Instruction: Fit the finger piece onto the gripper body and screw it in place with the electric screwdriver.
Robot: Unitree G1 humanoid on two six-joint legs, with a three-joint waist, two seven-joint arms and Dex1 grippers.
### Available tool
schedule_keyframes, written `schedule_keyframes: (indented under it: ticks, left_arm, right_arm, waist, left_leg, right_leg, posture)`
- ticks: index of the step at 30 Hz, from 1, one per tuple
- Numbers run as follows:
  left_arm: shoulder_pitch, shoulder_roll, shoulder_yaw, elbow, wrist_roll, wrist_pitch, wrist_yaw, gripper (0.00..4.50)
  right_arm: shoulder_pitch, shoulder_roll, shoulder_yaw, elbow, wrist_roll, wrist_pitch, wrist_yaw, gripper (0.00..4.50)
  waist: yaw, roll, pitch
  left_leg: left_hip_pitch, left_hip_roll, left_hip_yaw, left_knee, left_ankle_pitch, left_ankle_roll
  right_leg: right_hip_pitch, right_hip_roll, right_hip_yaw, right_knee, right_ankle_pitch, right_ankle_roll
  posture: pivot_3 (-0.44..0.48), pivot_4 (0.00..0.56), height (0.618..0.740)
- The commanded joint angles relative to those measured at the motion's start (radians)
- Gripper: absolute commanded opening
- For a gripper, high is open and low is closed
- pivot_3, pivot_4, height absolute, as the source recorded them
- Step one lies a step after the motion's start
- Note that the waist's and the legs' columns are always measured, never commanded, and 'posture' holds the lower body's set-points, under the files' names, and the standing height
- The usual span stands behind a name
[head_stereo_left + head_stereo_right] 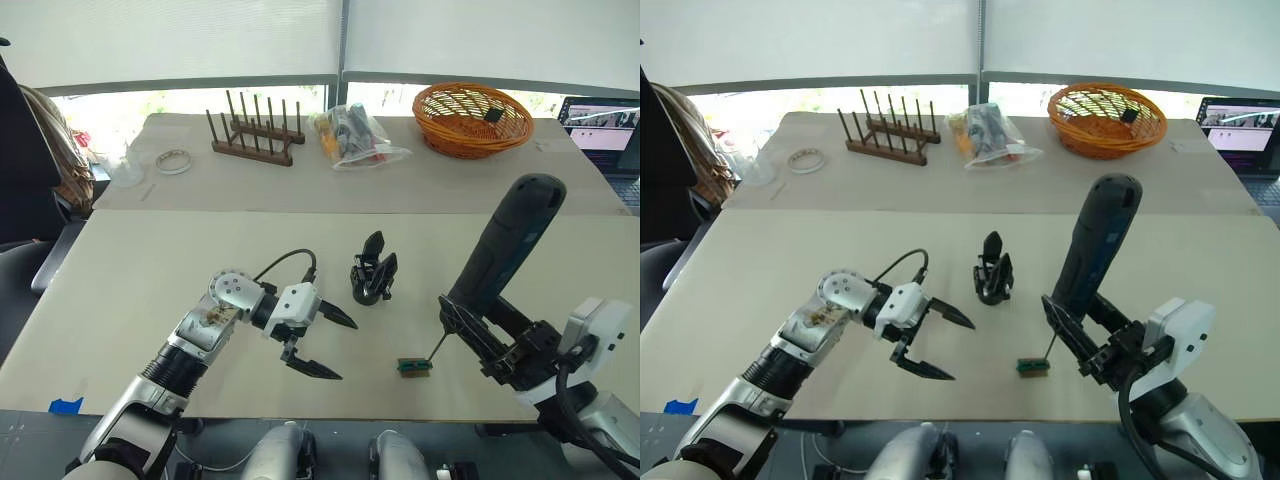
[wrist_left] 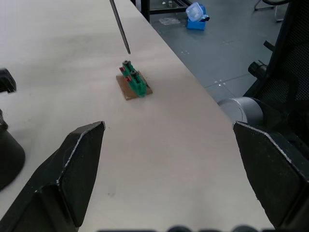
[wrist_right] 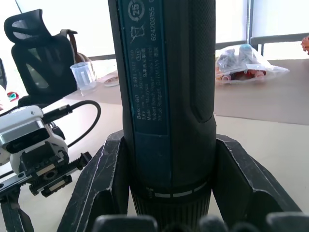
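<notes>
near the table's front edge, right gripper [image 1: 480, 345] clamped on screwdriver [image 1: 505, 245], handle tilted up and away, bit angled down at green block [image 1: 413, 367]. left gripper [image 1: 325, 345] spread wide, empty, beside gripper body [image 1: 373, 270].

Screwdriver raised and tilted, gripper body upright mid-bench

The electric screwdriver [image 1: 505, 248], a thick black cylinder with a dark blue label, leans handle-up and bit-down, its thin metal bit angled toward the bench near the front edge. The gripper body [image 1: 373, 269] stands upright on its round dark base in the middle of the bench, pointed black finger sticking up, well apart from the screwdriver.
</notes>
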Motion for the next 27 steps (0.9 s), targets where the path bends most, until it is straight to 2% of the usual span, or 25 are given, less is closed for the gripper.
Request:
schedule_keyframes:
  ticks: [1, 15, 27]
  left_arm:
    - [-0.012, -0.004, 0.004, -0.016, -0.001, -0.008, -0.006, 4.50]
    - [-0.013, -0.017, 0.007, 0.024, 0.009, -0.050, -0.004, 4.50]
    - [-0.019, -0.023, 0.009, 0.065, 0.019, -0.091, -0.020, 4.50]
  right_arm:
    - [0.001, -0.010, 0.015, -0.030, -0.016, -0.067, -0.001, 1.97]
    - [0.034, -0.031, 0.072, -0.022, -0.104, -0.137, 0.006, 1.97]
    - [0.106, -0.024, 0.068, 0.022, -0.130, -0.231, 0.052, 1.97]
  waist:
    - [0.000, 0.000, 0.000]
    - [0.004, 0.000, 0.000]
    - [0.006, 0.000, 0.000]
  left_leg:
    - [0.000, 0.000, 0.000, 0.000, 0.000, 0.000]
    - [0.000, 0.000, 0.000, 0.000, 0.000, 0.000]
    - [0.000, 0.000, 0.000, 0.000, 0.000, 0.001]
  right_leg:
    - [0.000, 0.000, 0.000, 0.000, 0.000, 0.000]
    - [0.000, 0.000, 0.000, 0.000, 0.000, 0.000]
    - [0.000, 0.000, 0.000, 0.000, 0.000, 0.000]
  posture:
    - [0.000, 0.150, 0.740]
    - [0.000, 0.150, 0.740]
    - [0.000, 0.150, 0.740]
